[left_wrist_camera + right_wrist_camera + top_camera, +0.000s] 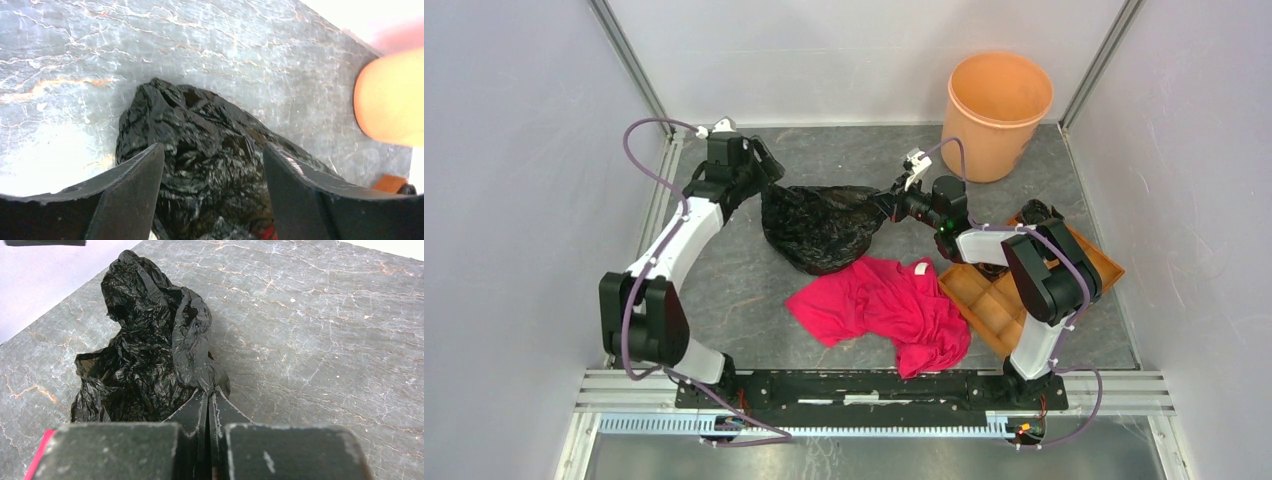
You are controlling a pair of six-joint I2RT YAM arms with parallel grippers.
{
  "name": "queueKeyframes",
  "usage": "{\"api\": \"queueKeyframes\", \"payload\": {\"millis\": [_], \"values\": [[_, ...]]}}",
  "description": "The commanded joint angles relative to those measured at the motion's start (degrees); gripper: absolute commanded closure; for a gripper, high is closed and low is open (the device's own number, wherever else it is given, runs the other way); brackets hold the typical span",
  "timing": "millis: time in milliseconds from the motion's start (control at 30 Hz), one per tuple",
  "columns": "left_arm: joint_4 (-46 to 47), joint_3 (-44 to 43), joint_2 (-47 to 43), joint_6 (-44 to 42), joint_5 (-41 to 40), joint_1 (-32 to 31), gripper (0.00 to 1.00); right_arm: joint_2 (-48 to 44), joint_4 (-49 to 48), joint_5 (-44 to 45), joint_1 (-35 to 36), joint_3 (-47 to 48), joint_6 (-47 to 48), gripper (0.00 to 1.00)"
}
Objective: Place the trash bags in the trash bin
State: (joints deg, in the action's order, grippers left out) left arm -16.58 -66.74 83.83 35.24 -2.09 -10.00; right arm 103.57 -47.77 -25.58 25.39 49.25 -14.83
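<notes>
**Black trash bag on the table, one edge pinched by the right fingers**

- Table [844, 150]: grey, marble-veined top that carries every item below.
- Red garment [884, 305]: crumpled cloth, on the arm-base side of both pairs of fingers. Its far edge meets the near edge of the bag.
- Trash bag [819, 228]: glossy, wrinkled black film lying in a heap on the table, between the two grippers and outside the bin. Its right end is drawn out to a narrow fold that runs to the right fingertips.
- Trash bin [989, 150]: pale-orange bucket, upright with its mouth open. It stands beyond the right fingers towards the far right corner, well apart from the bag.
- Tray [1104, 262]: flat, brown and compartmented, behind the right fingers and partly under that arm.
- Left gripper [212, 150]: fingers [135, 185] spread wide over the left end of the bag. The film shows in the gap between them, and neither finger closes on it.
- Right gripper [207, 392]: fingers [192, 410] pressed together, pinching the thin fold of the bag at their tips.
</notes>
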Motion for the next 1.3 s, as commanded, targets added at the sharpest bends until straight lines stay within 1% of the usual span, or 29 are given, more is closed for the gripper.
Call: {"api": "queueKeyframes", "payload": {"millis": [0, 100, 233, 367, 433, 500, 567, 633, 700, 800, 867, 933, 1033, 1100, 1133, 1267], "values": [[3.1, -1.7, 6.4, 0.2, 1.0, 0.6, 0.36, -0.7, -3.0, -1.4, 0.0, 1.5, 0.2, 0.99], [4.8, -1.1, 10.4, 1.9, 2.9, -1.0, 0.57, -0.5, -3.4, -1.0, 0.0, 1.6, 0.1, 0.99], [6.1, -0.7, 16.9, 2.0, 1.1, -4.7, 0.73, 1.8, -5.4, -2.4, 0.1, 4.3, -2.5, 0.99], [8.6, -0.3, 23.4, 4.5, 3.9, -5.9, 0.78, 1.8, -4.2, -2.8, 0.0, 7.2, -1.1, 0.99], [9.6, -0.1, 24.4, 4.9, 5.0, -6.8, 0.79, 1.6, -3.5, -2.8, -0.4, 8.3, -0.7, 1.00], [9.5, -0.1, 23.3, 4.0, 3.6, -8.3, 0.78, 1.8, -3.1, -4.9, -1.0, 9.9, -1.6, 0.99], [8.2, -0.1, 21.7, 2.7, 2.3, -9.3, 0.73, 2.3, -3.4, -8.0, -1.4, 11.7, -2.4, 0.99], [5.6, 0.0, 19.3, 1.5, 3.4, -9.4, 0.66, 2.6, -3.4, -11.3, -1.4, 13.2, -2.5, 0.98], [3.9, 0.7, 16.4, -0.1, 3.7, -9.4, 0.52, 2.7, -3.2, -14.4, -1.5, 14.0, -2.2, 0.98], [-0.6, 2.8, 8.5, -2.8, 2.6, -9.4, 0.29, 2.2, -3.0, -16.1, -2.1, 13.7, -2.2, 0.97], [-2.8, 4.6, 3.1, -4.9, 3.2, -9.4, 0.19, 1.9, -2.3, -15.8, -2.9, 13.3, -2.8, 0.97], [-4.3, 6.4, -1.8, -7.6, 5.8, -9.4, 0.13, 1.5, -1.9, -15.0, -3.6, 12.5, -3.2, 0.97], [-5.3, 9.3, -6.8, -9.9, 13.9, -9.5, 0.04, 1.3, -1.9, -15.3, -4.3, 11.6, -3.4, 0.96], [-5.1, 10.8, -7.3, -10.7, 20.5, -9.9, 0.01, 1.7, -1.8, -16.4, -4.6, 11.7, -3.4, 0.96], [-5.3, 11.2, -6.6, -11.5, 22.5, -10.5, 0.00, 2.0, -1.8, -17.0, -4.8, 11.8, -3.4, 0.97], [-5.7, 11.1, -2.7, -13.4, 21.5, -13.5, 0.00, 2.7, -3.1, -20.2, -5.3, 11.8, -4.4, 0.97]]}}
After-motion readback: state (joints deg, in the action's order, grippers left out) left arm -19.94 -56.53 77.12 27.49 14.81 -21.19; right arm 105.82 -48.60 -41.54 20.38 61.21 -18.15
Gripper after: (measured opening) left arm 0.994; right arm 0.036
